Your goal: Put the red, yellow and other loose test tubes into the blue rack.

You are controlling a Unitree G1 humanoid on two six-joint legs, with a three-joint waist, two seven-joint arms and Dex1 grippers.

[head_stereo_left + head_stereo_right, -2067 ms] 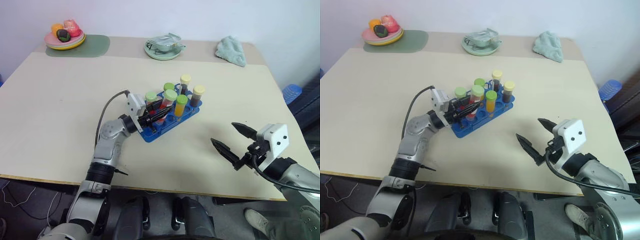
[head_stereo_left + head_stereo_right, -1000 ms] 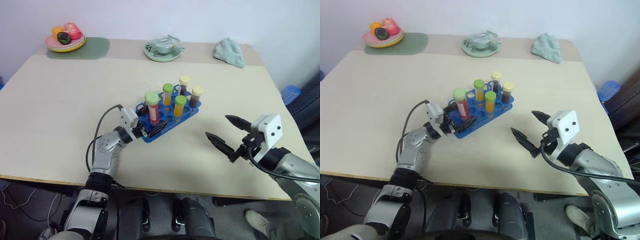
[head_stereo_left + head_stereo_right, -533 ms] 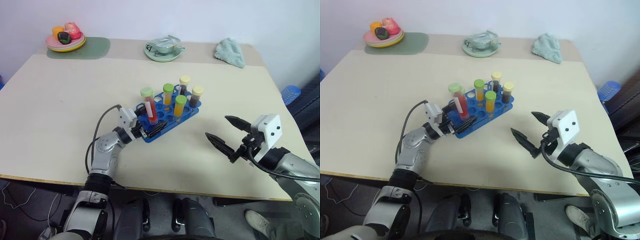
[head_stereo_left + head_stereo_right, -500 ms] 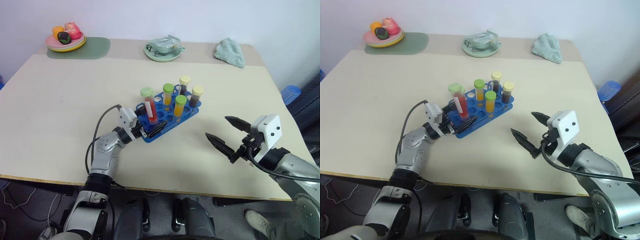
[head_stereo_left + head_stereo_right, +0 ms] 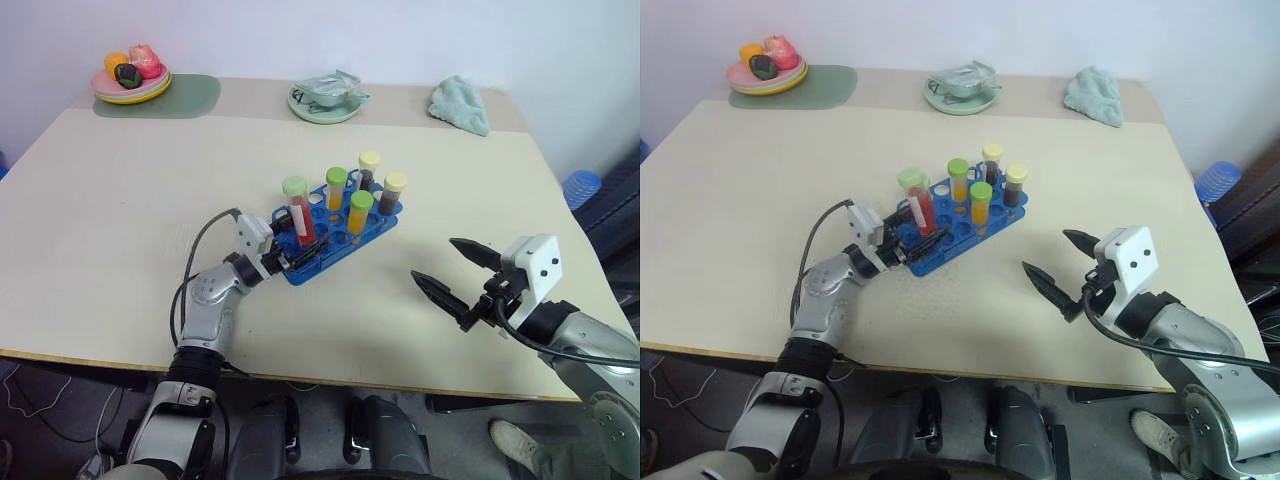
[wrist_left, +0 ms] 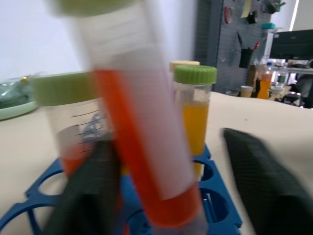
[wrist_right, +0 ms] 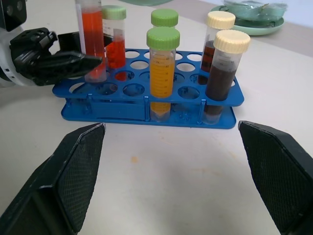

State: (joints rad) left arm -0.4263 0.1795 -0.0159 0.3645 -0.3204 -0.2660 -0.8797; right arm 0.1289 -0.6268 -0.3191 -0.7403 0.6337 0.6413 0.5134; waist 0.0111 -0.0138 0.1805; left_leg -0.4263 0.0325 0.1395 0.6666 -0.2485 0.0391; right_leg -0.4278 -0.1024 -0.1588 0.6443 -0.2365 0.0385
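The blue rack [image 5: 322,262] stands mid-table and holds several capped tubes with orange [image 5: 360,212], brown [image 5: 395,192] and red [image 7: 115,49] contents. At its near left end a red test tube [image 5: 300,218] with a green cap leans in a hole. My left gripper [image 5: 308,250] reaches level into that end, one finger [image 6: 90,191] close against the red tube [image 6: 146,161], the other finger [image 6: 264,176] a gap away. My right gripper [image 5: 433,260] hovers open and holds nothing over the table, right of the rack and facing it [image 7: 146,105].
At the table's far side are a plate of toy fruit [image 5: 130,75] on a green mat [image 5: 185,95], a green dish [image 5: 328,98] and a teal cloth [image 5: 462,104]. A blue water bottle stands past the right edge.
The left gripper's fingers have drawn closer together on either side of the red tube. The tube stays leaning in the rack. The right gripper stays open in about the same place.
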